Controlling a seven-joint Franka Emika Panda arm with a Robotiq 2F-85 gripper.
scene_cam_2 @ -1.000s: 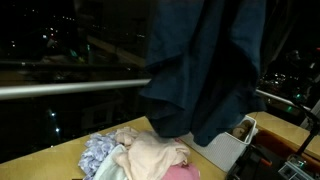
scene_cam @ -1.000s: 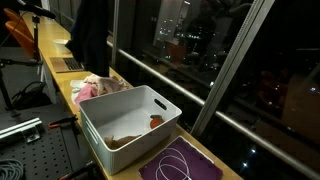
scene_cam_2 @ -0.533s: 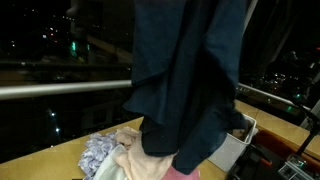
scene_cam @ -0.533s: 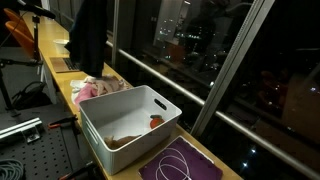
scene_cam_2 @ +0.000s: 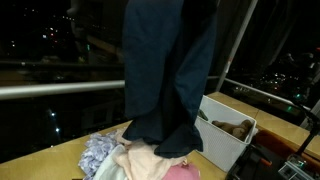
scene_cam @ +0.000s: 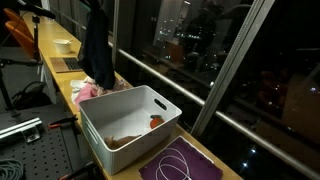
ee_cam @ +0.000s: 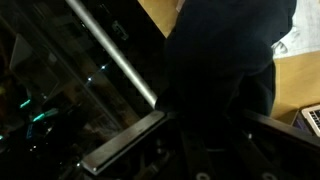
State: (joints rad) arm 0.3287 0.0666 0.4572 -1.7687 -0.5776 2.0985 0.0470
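My gripper is shut on a dark navy garment, which fills the space between the fingers in the wrist view. In both exterior views the garment hangs long and narrow from above, and its lower hem reaches a pile of pink, cream and patterned clothes on the wooden counter. The gripper itself is at the very top edge in an exterior view and barely shows. A white bin stands right beside the pile.
The bin holds brown items and a small orange-red object. A purple mat with a white cable loop lies past the bin. A metal rail and dark window run along the counter. A perforated table is in front.
The hanging garment has been lowered over the pile. Pile and bin have not moved.
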